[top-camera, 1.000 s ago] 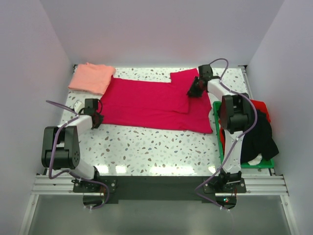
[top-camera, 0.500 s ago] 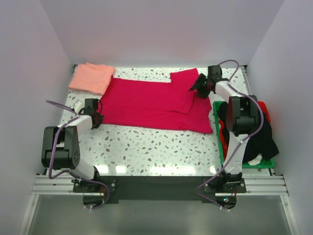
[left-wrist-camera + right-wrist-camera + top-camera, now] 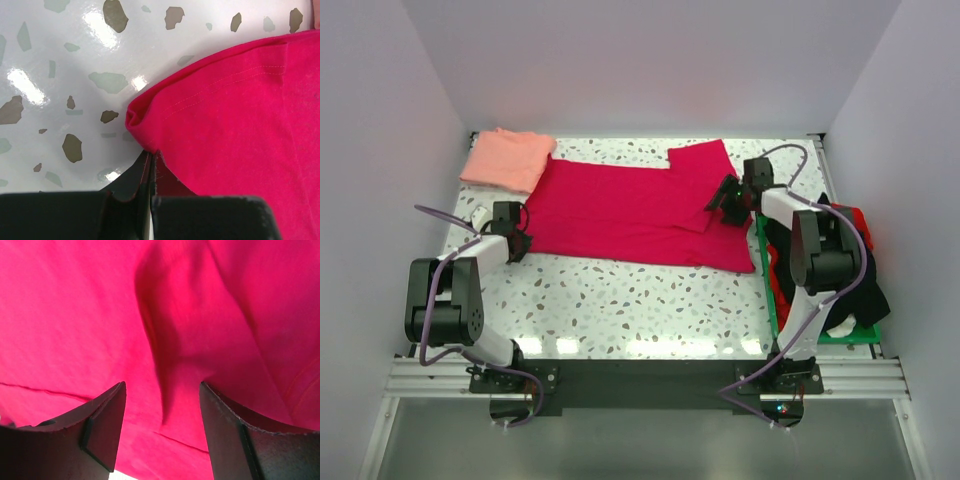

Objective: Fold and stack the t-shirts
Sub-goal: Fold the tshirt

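Folding the crimson t-shirt [image 3: 620,212], spread flat at centre: my left claw [image 3: 151,161] pinches its 9 o'clock hem corner, and my right claw [image 3: 162,390] hovers agape over its 3 o'clock side. The salmon-pink t-shirt [image 3: 507,160] lies at 10 o'clock. Next, I judge, the right must drop and pinch cloth.

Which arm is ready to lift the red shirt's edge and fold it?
Left, probably. The left gripper is shut on a corner of the red shirt, so it could lift at once. The right gripper hangs open over the cloth, gripping nothing.
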You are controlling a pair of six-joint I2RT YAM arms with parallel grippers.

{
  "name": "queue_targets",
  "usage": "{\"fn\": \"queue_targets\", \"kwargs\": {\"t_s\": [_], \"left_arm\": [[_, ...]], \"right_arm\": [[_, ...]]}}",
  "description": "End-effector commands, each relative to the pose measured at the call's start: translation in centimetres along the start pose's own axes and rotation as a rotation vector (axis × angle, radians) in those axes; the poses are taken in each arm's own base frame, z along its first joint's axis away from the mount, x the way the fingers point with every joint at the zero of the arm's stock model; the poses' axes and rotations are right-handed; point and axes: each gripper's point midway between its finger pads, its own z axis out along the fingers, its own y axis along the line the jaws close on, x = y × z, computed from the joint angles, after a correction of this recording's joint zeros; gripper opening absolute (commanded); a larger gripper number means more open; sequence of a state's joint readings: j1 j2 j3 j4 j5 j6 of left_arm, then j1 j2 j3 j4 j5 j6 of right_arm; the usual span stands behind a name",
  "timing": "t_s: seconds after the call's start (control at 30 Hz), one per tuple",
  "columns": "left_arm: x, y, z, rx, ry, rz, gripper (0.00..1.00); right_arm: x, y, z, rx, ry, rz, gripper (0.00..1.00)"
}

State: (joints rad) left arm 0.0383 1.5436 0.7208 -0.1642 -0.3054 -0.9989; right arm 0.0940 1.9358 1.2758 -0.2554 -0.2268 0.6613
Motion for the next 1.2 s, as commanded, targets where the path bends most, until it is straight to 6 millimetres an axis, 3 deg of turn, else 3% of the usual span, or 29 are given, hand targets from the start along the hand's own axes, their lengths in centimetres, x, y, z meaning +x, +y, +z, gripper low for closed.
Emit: {"fn": "queue_targets", "kwargs": {"t_s": [0.0, 0.1, 0.4, 0.8, 0.93, 1.03, 1.17], "left_arm": [[-0.5, -0.8, -0.3, 0.035, -0.009, 0.007, 0.0], [-0.5, -0.8, -0.3, 0.035, -0.009, 0.006, 0.0], [-0.5, -0.8, -0.2, 0.036, -0.007, 0.009, 0.0], [-0.5, -1.0, 0.0, 0.038, -0.002, 0.01, 0.0], [-0.6, -1.0, -0.1, 0.038, -0.007, 0.011, 0.0], [-0.5, -1.0, 0.0, 0.038, -0.002, 0.013, 0.0], [-0.5, -0.9, 0.0, 0.036, -0.002, 0.011, 0.0]], "right_arm": [[0.4, 2.1, -0.6, -0.068, -0.034, -0.061, 0.63], [1.8, 2.0, 0.0, -0.059, -0.015, -0.076, 0.61], [3.5, 2.6, 0.4, -0.05, -0.013, -0.098, 0.5], [2.1, 2.5, -0.2, 0.006, -0.04, -0.127, 0.41], [1.8, 0.5, -0.4, 0.107, -0.052, -0.143, 0.44], [1.6, -1.5, -0.6, 0.185, -0.064, -0.151, 0.52], [1.3, -1.9, -0.6, 0.17, -0.08, -0.144, 0.6]]}}
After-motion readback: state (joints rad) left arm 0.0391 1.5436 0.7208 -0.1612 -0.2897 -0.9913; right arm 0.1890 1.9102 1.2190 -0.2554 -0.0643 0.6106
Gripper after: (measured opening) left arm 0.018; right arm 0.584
